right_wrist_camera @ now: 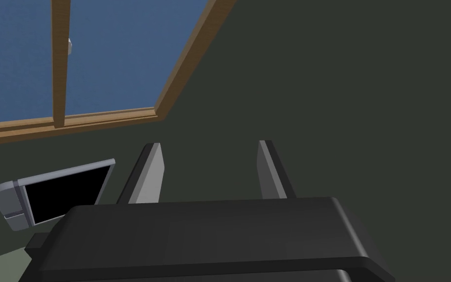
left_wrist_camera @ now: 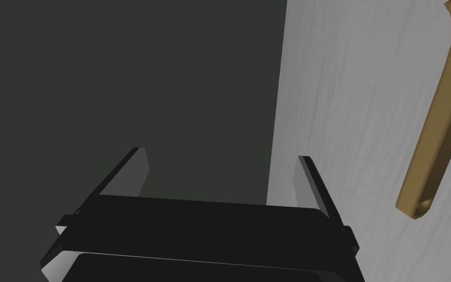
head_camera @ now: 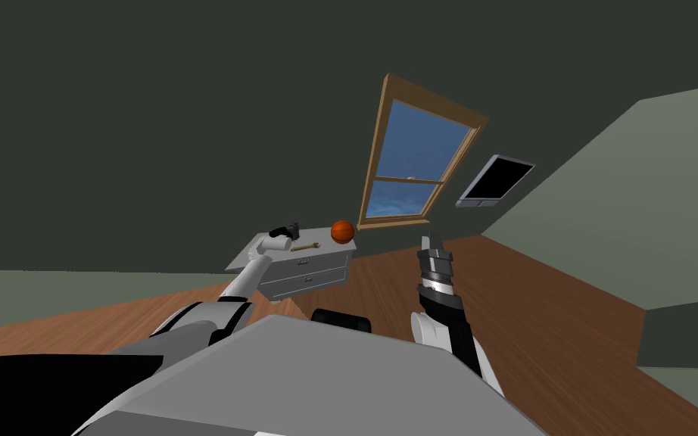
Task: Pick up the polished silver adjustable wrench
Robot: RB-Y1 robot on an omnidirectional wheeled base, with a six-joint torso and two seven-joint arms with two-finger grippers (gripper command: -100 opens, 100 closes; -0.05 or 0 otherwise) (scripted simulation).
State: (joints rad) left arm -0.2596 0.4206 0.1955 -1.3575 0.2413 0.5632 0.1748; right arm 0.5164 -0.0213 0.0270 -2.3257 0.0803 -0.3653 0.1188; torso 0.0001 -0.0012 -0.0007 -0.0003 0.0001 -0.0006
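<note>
The wrench [head_camera: 306,246] is drawn brass-brown, not silver, and lies flat on the grey top of a small two-drawer dresser [head_camera: 317,266]. In the left wrist view its handle [left_wrist_camera: 437,117] lies on the grey top [left_wrist_camera: 356,98], off to the side beyond one finger and outside the gap. My left gripper [head_camera: 292,229] hovers over the dresser's back left part, open [left_wrist_camera: 222,152], holding nothing, half over the top's edge with the dark wall behind. My right gripper [head_camera: 431,238] is raised in mid-air to the right of the dresser, open [right_wrist_camera: 209,143].
An orange basketball [head_camera: 342,231] sits on the dresser's right end, close to the wrench. The dresser stands against a dark green wall. Wooden floor [head_camera: 552,318] spreads to its right and front.
</note>
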